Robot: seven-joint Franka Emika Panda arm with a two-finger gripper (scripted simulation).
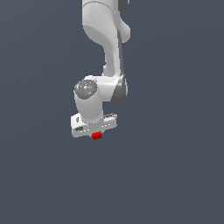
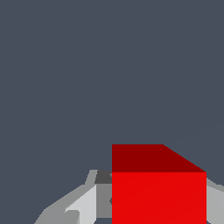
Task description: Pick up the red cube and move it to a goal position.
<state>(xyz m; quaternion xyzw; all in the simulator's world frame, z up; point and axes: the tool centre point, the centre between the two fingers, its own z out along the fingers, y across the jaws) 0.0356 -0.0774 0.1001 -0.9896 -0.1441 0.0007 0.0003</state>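
Note:
The red cube (image 1: 97,136) shows just under the white hand of my gripper (image 1: 96,133) in the exterior view, near the middle of the picture. It is far narrower than the hand. In the wrist view the red cube (image 2: 158,192) looms large and close, with a grey finger (image 2: 83,204) on one side and the edge of the other finger (image 2: 215,202) tight against its opposite side. The gripper is shut on the cube. Whether the cube rests on the grey ground or hangs above it does not show.
A flat, uniform dark grey ground (image 1: 175,175) fills both views. The white arm (image 1: 105,35) comes down from the upper edge of the exterior view. No other objects show.

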